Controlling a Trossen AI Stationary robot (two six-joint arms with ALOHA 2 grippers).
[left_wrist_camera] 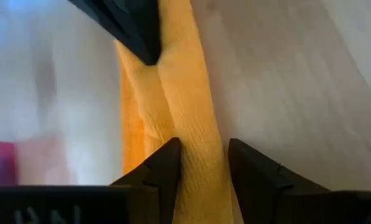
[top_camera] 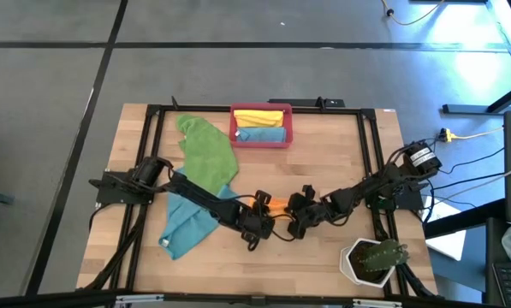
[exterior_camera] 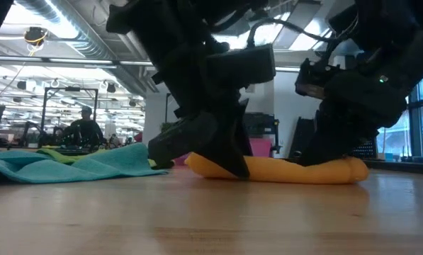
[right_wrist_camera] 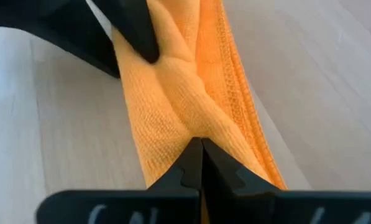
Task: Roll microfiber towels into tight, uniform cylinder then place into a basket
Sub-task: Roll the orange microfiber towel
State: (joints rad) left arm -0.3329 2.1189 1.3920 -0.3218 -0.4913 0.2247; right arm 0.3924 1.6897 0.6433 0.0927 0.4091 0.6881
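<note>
The rolled orange towel (exterior_camera: 282, 170) is pinched by the right gripper (right_wrist_camera: 201, 163) and straddled by the left gripper (left_wrist_camera: 204, 165). It likely must be carried to the basket (top_camera: 261, 137) next.

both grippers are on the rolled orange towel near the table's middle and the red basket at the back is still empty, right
Not quite: the red basket isn't empty. The high view shows a yellow towel and a blue towel rolled inside it. The rest holds: the left gripper and right gripper are both on the rolled orange towel.

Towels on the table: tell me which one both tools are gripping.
The orange rolled microfiber towel near the table's middle, between the left tool and right tool. The green and teal ones lie loose, ungripped.
</note>
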